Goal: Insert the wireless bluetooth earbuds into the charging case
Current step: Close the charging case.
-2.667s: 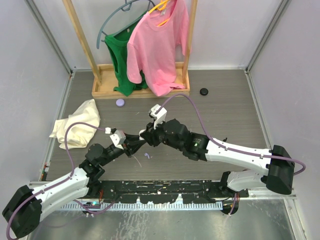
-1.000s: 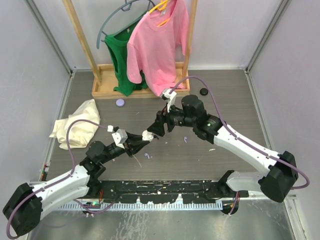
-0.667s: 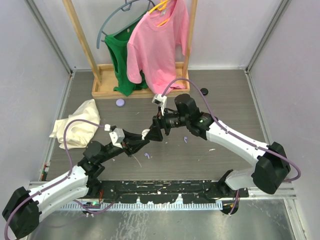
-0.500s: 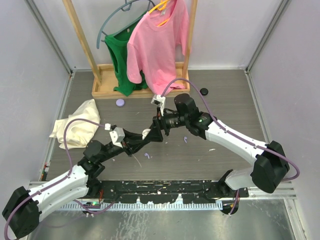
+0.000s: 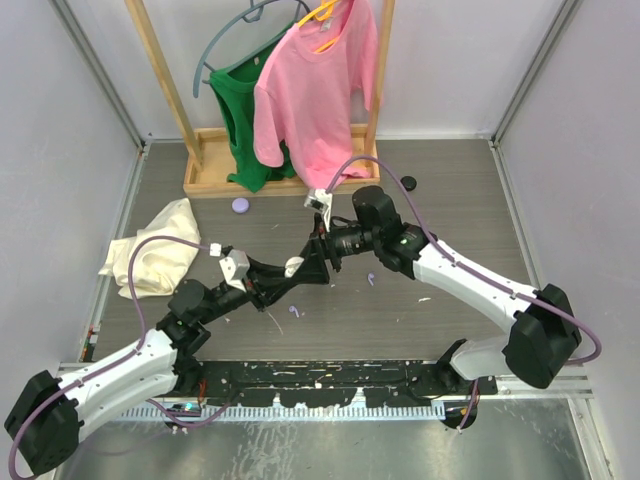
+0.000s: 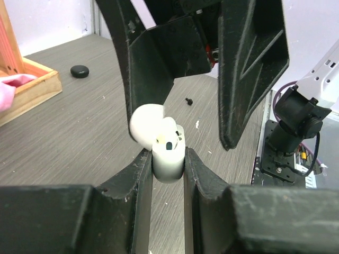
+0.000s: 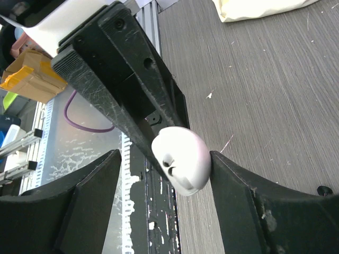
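Your left gripper [image 6: 168, 168] is clamped tight on the lower half of the white charging case [image 7: 181, 157], holding it up off the table with its lid [image 6: 144, 123] swung back. Keep that grip steady and the mouth of the case tilted toward the other arm. Your right gripper [image 5: 316, 264] hangs just past the case with its fingers spread wide on either side of it, and I can see nothing pinched between them. Its right finger sits very close to the lid, so I cannot say whether it touches. I judge that any push here should go straight down into the wells, gently, or the case could twist in the clamp. Inside the case, both wells are empty, showing as dark holes. On the table, one lilac earbud [image 5: 293, 312] lies just on the near side of the case and a second lilac earbud [image 5: 371, 280] lies to its right. Well beyond the case lie a lilac disc [image 5: 240, 205] and a black disc [image 5: 407, 183]; what they hold is hidden.
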Motion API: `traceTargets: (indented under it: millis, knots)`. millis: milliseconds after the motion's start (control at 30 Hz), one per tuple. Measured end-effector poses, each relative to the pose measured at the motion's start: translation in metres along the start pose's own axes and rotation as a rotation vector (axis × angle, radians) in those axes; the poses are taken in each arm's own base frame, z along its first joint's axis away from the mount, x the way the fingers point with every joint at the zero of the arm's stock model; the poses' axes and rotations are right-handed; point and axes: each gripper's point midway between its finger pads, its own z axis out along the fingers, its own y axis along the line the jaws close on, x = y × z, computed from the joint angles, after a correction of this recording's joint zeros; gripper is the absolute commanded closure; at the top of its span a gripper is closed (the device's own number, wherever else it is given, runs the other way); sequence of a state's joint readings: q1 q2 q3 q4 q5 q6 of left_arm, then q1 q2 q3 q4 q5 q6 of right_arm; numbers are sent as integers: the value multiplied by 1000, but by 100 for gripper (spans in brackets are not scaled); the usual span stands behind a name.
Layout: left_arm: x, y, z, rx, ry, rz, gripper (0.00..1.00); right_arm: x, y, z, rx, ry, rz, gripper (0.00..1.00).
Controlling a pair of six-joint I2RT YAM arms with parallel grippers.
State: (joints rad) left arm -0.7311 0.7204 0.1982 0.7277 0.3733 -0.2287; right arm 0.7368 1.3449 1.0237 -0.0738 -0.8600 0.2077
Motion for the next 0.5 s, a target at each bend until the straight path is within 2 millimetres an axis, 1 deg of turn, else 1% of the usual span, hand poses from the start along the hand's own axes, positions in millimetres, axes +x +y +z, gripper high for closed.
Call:
traceTargets:
  millis: [267,500]
  knots:
    - [7,4,0,-30,23,-55,100,-4,5,-14,7,-39,-30,28]
    - [16,7,0,-54,53,-107,100,-2,-2,-17,38,-52,-31,25]
